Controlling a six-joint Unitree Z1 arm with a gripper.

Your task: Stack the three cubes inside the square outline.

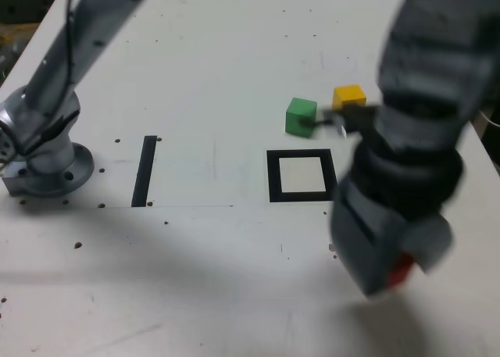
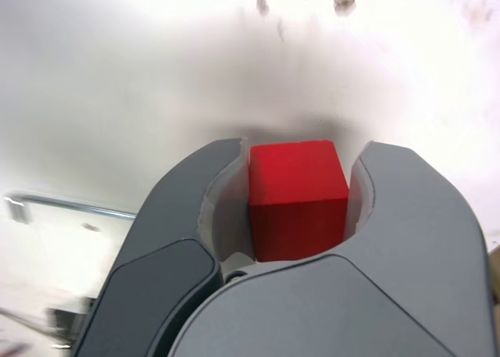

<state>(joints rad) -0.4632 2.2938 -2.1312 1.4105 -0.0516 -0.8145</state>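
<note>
The white surface carries the square outline near its middle, empty. The gripper has its jaws closed around the red cube, raised for carrying. The green cube and yellow cube wait just behind the outline, toward the far edge.

A white table fills most of the exterior view, its surface dotted with small dark screw holes. A straight strip of black tape lies on it toward the exterior view's left, running front to back. A thin pencil-like line crosses the tabletop from the strip's near end toward the exterior view's right.
</note>
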